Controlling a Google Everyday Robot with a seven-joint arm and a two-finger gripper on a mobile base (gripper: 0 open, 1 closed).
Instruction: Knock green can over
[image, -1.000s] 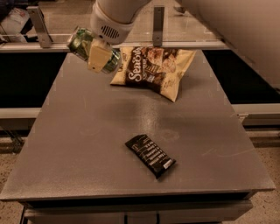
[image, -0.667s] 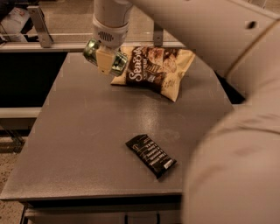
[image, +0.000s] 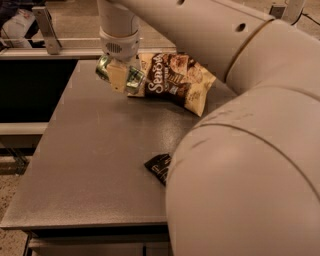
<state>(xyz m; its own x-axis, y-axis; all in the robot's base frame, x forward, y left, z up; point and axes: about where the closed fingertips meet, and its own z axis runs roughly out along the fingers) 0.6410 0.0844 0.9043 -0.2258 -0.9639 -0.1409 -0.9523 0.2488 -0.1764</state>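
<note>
I see the gripper (image: 119, 80) over the surface's (image: 90, 165) far side, jaws clamped on the tilted green can (image: 103, 67), just left of the chip bag (image: 180, 80).

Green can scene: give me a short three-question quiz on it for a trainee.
1. True or false: the gripper is at the green can, near the far edge of the table.
2. Which thing lies right next to the can? A) chip bag B) coffee mug C) sponge
3. Short answer: what partly hides the black wrapper in the camera view?

Key: 1 true. 2 A. 3 the robot's arm, which fills the near right of the view.
</note>
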